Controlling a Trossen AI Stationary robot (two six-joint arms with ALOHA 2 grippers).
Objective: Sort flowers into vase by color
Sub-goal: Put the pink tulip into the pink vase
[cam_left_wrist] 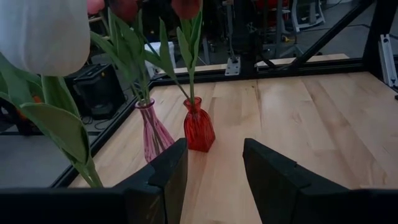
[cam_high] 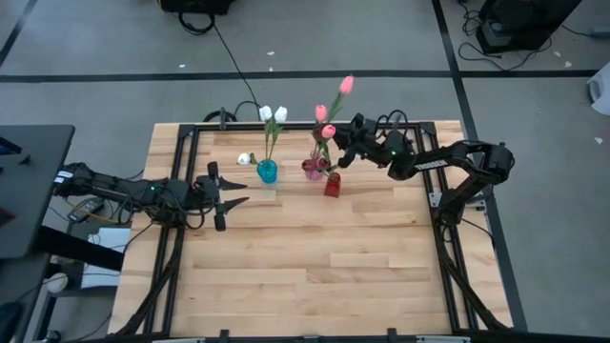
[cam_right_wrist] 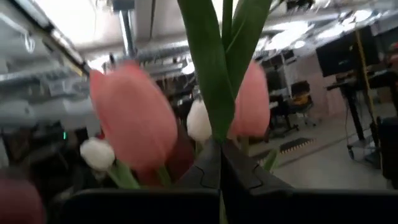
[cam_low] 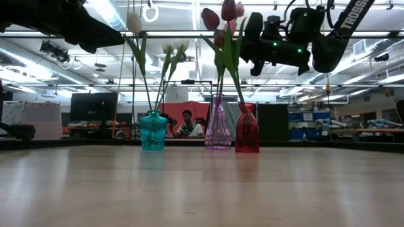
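Observation:
A teal vase [cam_high: 267, 172] holds white tulips [cam_low: 134, 22]. Next to it, a pink vase [cam_high: 314, 170] holds pink tulips [cam_high: 321, 113], and a red vase [cam_high: 332, 186] stands to its right. A reddish tulip [cam_low: 228, 9] stands with its stem in the red vase [cam_low: 247, 129]. My right gripper [cam_high: 340, 158] is above that vase, shut on a pink tulip's green stem. My left gripper [cam_high: 232, 196] is open, left of the teal vase and above the table, touching nothing. In the left wrist view, the left gripper [cam_left_wrist: 214, 168] points toward the red vase [cam_left_wrist: 198, 127]. My right gripper pinches the pink tulip's green stem and leaves [cam_right_wrist: 217, 134] between its two shut fingers [cam_right_wrist: 239, 177]. It holds the stem well above the red vase's mouth, coming roughly level from the table's right side. The reddish tulip stands nearly upright, its lower end inside the vase [cam_low: 245, 110].
The three vases stand close together near the far edge of the wooden table [cam_high: 305, 276]. A black metal frame [cam_high: 181, 191] runs along the table's sides. The near half of the tabletop is bare wood. A person [cam_low: 186, 123] sits in the room beyond the table.

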